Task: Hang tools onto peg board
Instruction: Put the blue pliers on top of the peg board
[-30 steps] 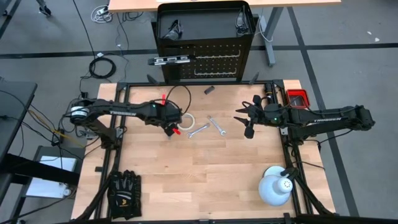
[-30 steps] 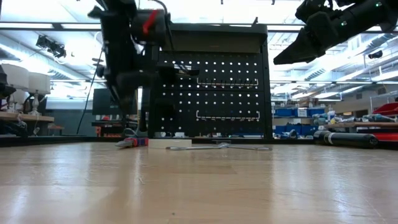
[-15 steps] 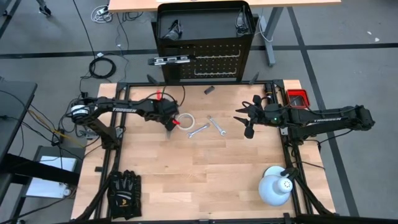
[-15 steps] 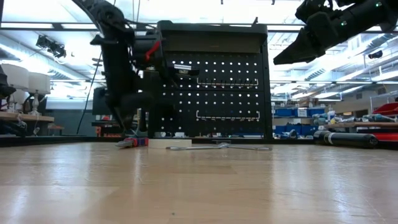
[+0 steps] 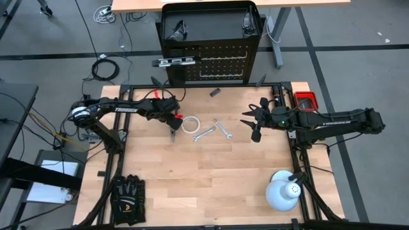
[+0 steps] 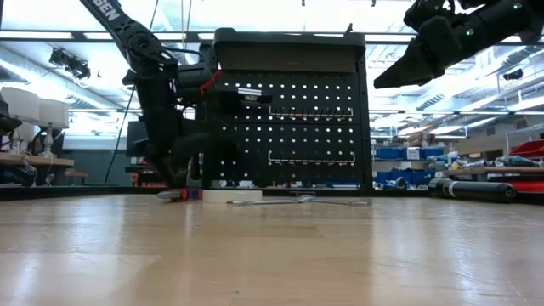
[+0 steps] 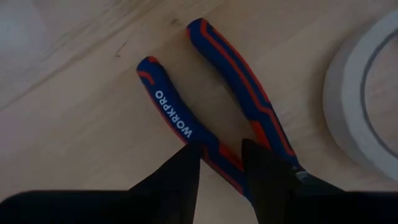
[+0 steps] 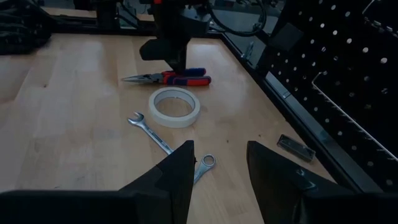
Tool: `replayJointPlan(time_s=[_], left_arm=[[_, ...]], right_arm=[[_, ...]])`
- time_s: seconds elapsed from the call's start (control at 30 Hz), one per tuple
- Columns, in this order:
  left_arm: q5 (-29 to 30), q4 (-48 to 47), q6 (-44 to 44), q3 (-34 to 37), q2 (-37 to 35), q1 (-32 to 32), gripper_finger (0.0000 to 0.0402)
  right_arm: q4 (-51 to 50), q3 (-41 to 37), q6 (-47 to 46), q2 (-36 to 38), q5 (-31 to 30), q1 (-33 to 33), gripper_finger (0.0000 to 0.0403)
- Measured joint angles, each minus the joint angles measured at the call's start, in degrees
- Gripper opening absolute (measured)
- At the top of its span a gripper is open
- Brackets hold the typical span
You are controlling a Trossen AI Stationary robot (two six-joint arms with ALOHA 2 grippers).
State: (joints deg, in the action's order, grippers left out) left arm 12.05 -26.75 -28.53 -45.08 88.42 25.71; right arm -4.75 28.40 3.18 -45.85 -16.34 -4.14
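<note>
Pliers, lying flat on the bench beside the tape roll, are straddled by the left gripper with part-open, empty jaws; rigid and moderately heavy, they are best gripped near the pivot.

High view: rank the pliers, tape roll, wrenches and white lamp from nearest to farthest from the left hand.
1. Pliers, directly under the left hand.
2. Tape roll, just beside it.
3. Wrenches, mid-table.
4. White lamp, at the near right corner.
</note>
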Motion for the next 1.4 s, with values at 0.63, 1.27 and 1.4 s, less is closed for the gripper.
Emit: replayJointPlan(time_s=[0.63, 1.27, 1.4], left_arm=[[0.23, 0.30, 36.51, -0.36, 0.31, -1.82, 0.0127], [2.12, -12.14, 11.99, -10.45, 0.44, -4.04, 0.0138], [5.05, -12.16, 10.46, -10.47, 2.80, -3.43, 0.0172]], right_arm=[[-0.02, 0.00, 0.00, 0.00, 0.00, 0.00, 0.0156], [-0.01, 0.00, -0.42, 0.00, 0.00, 0.01, 0.0156], [-0.01, 0.00, -0.44, 0.00, 0.00, 0.00, 0.0156]])
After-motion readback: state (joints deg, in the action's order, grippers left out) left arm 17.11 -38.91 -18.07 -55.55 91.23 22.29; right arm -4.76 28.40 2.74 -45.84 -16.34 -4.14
